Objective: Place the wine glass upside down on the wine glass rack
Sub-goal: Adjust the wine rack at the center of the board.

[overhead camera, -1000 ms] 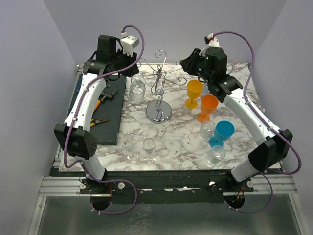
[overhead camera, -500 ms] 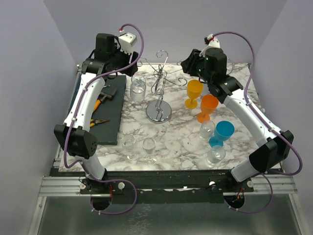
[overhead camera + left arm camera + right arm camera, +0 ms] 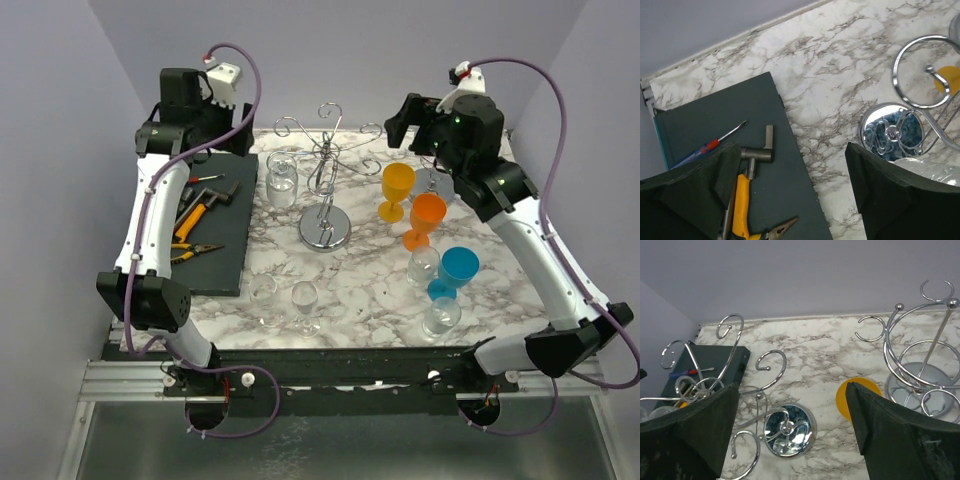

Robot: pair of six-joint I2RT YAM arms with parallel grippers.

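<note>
Marble table (image 3: 365, 285): we see both arms pulled back from the rack (image 3: 325, 228) since a second ago. The left gripper (image 3: 792, 172) and right gripper (image 3: 792, 412) now gape wide, holding nothing.

i work in a lab test booth: plain lilac walls (image 3: 60, 150) box in a marble table (image 3: 360, 290), a bare metal rail (image 3: 120, 380) fronts it, and glasses (image 3: 303, 298) and tools (image 3: 190, 222) share it.
</note>
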